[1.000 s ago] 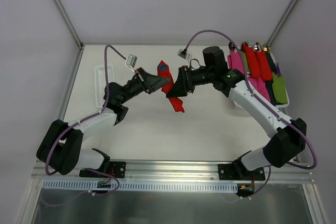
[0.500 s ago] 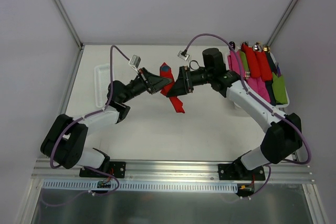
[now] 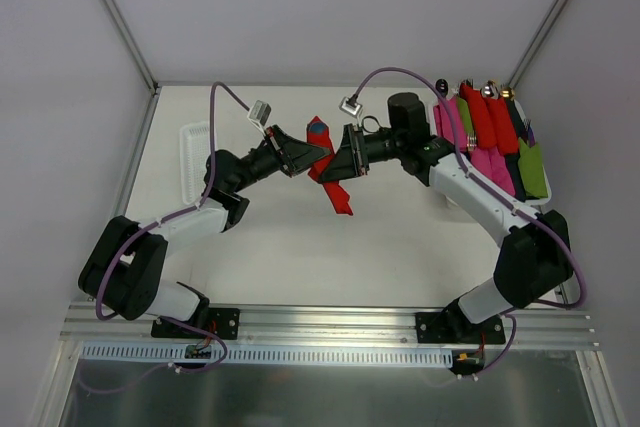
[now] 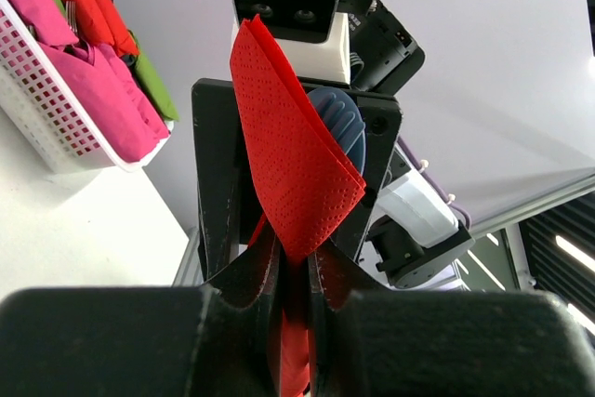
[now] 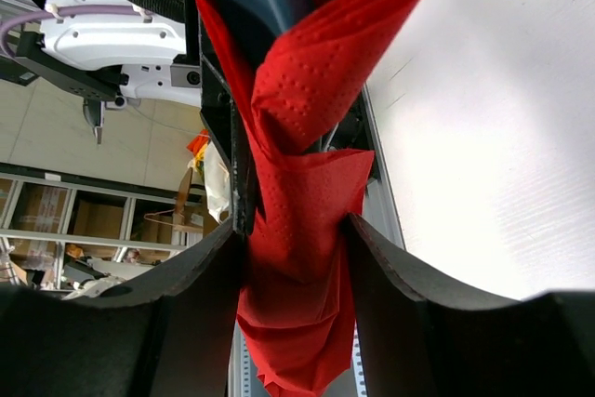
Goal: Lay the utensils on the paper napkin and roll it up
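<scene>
Red paper napkin (image 3: pixel 338 197), wrapped around a blue utensil (image 3: pixel 316 130), hangs over the table's (image 3: pixel 300 257) middle, pinched by the left gripper (image 4: pixel 296 271) and squeezed by the right gripper (image 5: pixel 296 248) (rolling step, I judge), so next comes careful tightening.

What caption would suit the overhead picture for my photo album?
The left gripper and right gripper pinch the paper napkin with a blue utensil peeking from its far end.
</scene>
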Available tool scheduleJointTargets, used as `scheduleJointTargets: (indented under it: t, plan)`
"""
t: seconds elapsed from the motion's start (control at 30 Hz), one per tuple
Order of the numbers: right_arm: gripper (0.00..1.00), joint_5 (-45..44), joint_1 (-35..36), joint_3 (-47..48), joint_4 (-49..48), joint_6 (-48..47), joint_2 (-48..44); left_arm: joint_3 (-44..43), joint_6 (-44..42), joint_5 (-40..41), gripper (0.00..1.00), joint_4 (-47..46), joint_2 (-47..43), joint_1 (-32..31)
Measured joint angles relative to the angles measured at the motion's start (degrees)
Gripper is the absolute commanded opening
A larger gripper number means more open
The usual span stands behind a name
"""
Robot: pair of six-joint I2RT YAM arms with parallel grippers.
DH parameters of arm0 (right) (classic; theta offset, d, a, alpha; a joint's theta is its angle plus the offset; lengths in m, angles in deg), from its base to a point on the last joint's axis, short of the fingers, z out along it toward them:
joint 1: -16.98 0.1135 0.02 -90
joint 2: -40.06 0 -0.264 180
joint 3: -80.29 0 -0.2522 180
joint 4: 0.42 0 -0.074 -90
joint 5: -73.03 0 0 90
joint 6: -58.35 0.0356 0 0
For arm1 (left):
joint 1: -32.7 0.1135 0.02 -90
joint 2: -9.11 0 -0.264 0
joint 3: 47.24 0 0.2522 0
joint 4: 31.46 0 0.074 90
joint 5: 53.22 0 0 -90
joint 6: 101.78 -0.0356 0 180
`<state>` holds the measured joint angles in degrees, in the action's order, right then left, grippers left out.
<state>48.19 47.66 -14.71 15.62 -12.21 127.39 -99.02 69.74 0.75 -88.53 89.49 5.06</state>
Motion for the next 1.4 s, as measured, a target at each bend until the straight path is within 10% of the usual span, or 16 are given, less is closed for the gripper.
scheduleJointTargets:
  t: [0.3,0.57,0.83,1.4]
  plan:
    - [0.36,1.9,-0.5,-2.6,-7.0,5.2,0.0,-0.1,0.1,0.0,0.00,0.0,0.0,0.0]
    - [0.00,3.5,-0.8,-3.9,-10.3,7.2,-0.1,-0.1,0.0,0.0,0.00,0.2,0.0,0.0]
    - [0.00,1.5,-1.1,-5.3,-8.7,4.8,-2.4,-0.1,-3.2,-0.2,0.48,0.6,-1.9,0.0]
    - [0.00,-5.0,-0.8,0.2,8.0,-12.7,-9.8,-3.7,-24.6,-0.9,0.68,24.3,-18.2,-0.7]
